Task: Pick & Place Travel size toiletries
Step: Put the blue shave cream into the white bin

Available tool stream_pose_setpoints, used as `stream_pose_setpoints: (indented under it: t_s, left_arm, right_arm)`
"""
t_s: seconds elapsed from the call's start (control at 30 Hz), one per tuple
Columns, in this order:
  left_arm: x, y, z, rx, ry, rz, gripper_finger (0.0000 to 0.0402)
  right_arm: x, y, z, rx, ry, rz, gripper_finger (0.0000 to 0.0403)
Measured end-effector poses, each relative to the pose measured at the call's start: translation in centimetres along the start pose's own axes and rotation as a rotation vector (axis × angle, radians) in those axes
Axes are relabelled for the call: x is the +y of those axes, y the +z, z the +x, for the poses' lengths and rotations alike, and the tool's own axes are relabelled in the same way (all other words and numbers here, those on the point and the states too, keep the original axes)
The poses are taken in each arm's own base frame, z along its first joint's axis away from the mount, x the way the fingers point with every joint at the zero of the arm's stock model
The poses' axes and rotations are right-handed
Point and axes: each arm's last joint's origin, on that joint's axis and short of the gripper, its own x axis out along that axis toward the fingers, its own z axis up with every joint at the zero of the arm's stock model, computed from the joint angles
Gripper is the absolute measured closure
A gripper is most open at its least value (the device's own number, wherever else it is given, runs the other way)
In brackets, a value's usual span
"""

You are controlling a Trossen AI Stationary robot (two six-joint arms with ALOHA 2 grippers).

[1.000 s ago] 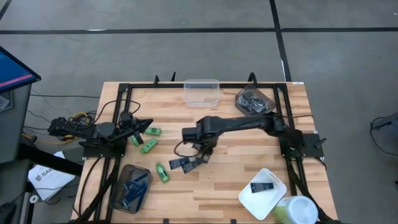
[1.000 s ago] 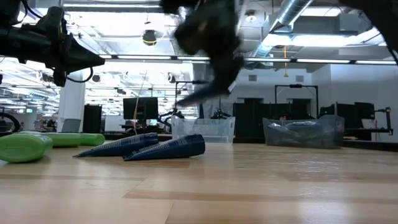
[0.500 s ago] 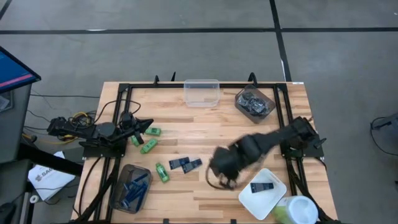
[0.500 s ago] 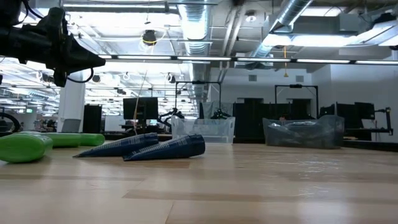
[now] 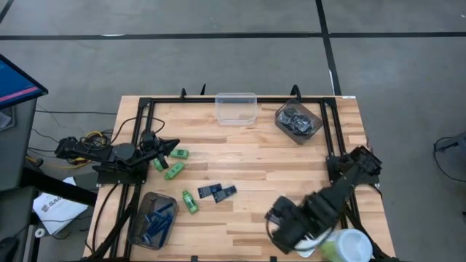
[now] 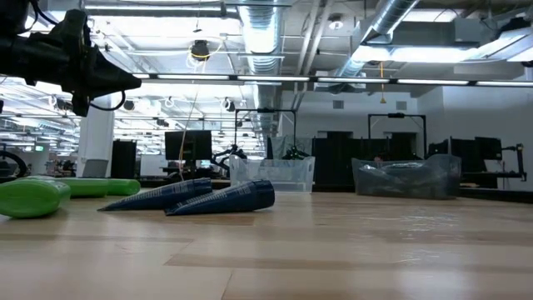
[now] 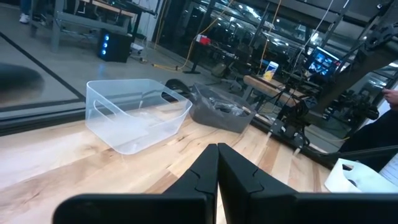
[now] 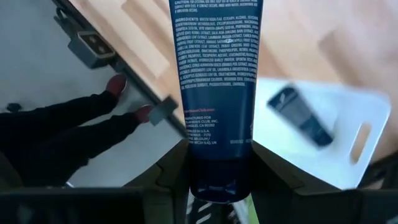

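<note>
Your right gripper point(image 8: 214, 177) – fingers half closed – grips a navy tube point(image 8: 216, 81) over the white tray point(image 8: 348, 155) at the table's front right corner.

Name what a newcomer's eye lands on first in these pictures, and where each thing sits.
The right gripper holds a dark navy tube over the white tray at the table's near right corner. Two more navy tubes lie mid-table, and green bottles lie near the parked left gripper.

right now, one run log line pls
right gripper: holds navy tube above white tub | left gripper: shut, waiting at left edge
</note>
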Motion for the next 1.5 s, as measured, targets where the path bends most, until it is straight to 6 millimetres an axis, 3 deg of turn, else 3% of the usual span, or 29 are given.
stream_pose_setpoints:
  t_s: [0.17, 0.3, 0.4, 0.77, 0.97, 1.13, 1.4, 1.5]
  left_arm:
    - [0.0, 0.0, 0.0, -0.004, -0.002, -0.003, 0.0401]
    - [0.0, 0.1, 0.0, -0.005, -0.002, -0.004, 0.0401]
    - [0.0, 0.1, 0.0, -0.006, -0.003, -0.006, 0.0401]
    - [-0.1, 0.1, 0.0, -0.01, -0.004, -0.01, 0.0401]
    - [-0.1, 0.1, 0.0, -0.01, -0.004, -0.01, 0.0401]
    - [-0.1, 0.1, 0.0, -0.012, -0.005, -0.012, 0.0401]
    - [-0.1, 0.2, 0.0, -0.015, -0.006, -0.014, 0.0401]
    - [-0.1, 0.2, 0.0, -0.014, -0.007, -0.014, 0.0401]
  right_arm:
    - [0.3, -3.5, 0.5, 0.017, -0.017, 0.126, 0.028]
    - [-0.5, -6.0, 2.8, 0.031, -0.126, 0.208, 0.0281]
    - [-1.3, -6.5, 4.3, 0.068, -0.206, 0.238, 0.0278]
    - [-2.5, -5.0, 10.9, 0.13, -0.277, 0.202, 0.0275]
    - [-3.3, -5.3, 13.5, 0.187, -0.284, 0.173, 0.0268]
    - [-3.3, -5.3, 13.9, 0.203, -0.268, 0.127, 0.0259]
    - [-3.4, -4.2, 13.7, 0.24, -0.253, 0.047, 0.0164]
    - [-3.9, -2.8, 12.1, 0.224, -0.203, -0.027, 0.0146]
